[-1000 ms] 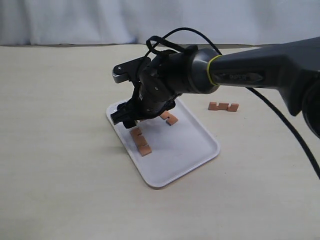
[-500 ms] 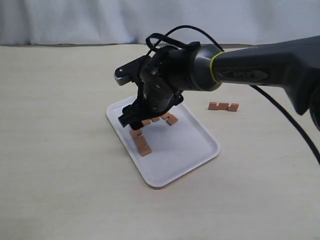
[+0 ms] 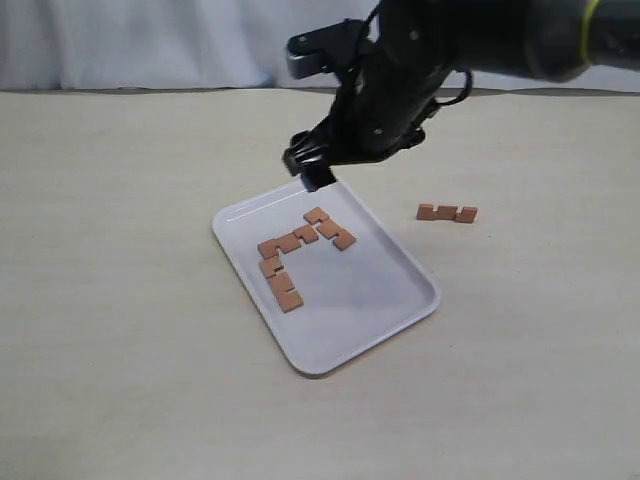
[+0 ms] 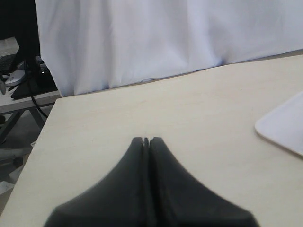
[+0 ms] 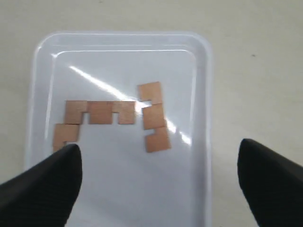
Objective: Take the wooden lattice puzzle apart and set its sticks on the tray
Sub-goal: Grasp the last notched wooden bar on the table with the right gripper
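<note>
No assembled lattice shows; only loose sticks do. Three reddish-brown notched sticks lie flat on the white tray [image 3: 370,290]: one [image 3: 330,227] toward its far side, one [image 3: 288,242] beside it, one [image 3: 280,283] nearer the left rim. A fourth stick [image 3: 447,213] rests on the table right of the tray. My right gripper [image 3: 312,172] hangs open and empty above the tray's far corner. In the right wrist view its fingers [image 5: 47,189] flank the tray [image 5: 118,184] and two full sticks [image 5: 100,112] [image 5: 154,117]. My left gripper [image 4: 147,141] is shut on nothing, above bare table.
A beige tabletop [image 3: 120,300] surrounds the tray, with a white curtain [image 3: 150,40] behind its far edge. The left wrist view catches one corner of the tray [image 4: 284,125] and the table's edge, with clutter on the floor beyond it.
My right gripper has let go of a stick on the tray, then risen and pulled back toward the far right. Three sticks now lie uncovered on the tray.
</note>
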`<state>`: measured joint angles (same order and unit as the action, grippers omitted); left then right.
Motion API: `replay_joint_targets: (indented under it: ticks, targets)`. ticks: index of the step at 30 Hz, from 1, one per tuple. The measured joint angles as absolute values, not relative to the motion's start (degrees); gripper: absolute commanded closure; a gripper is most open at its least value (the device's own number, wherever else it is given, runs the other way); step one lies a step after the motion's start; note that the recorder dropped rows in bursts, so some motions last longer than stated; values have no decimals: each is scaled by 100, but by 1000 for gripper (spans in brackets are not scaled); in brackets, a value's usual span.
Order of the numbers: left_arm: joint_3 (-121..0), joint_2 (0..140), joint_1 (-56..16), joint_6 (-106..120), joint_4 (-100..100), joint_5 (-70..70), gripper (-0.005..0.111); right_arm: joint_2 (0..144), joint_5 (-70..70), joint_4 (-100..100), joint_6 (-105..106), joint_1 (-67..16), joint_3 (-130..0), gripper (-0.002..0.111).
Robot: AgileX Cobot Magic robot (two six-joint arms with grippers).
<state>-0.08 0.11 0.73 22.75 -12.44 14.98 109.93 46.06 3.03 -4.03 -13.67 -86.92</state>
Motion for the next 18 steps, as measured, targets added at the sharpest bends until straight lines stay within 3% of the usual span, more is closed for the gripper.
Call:
replay_joint_targets:
  ticks: [9, 18]
  targets:
    - [-8, 11, 73, 2275, -1244, 1498, 107, 10962, 4489, 238, -527, -47, -8429, 25]
    - [-8, 11, 73, 2275, -1244, 1498, 107, 11612, 3805, 679, -1382, 233, -7990, 25]
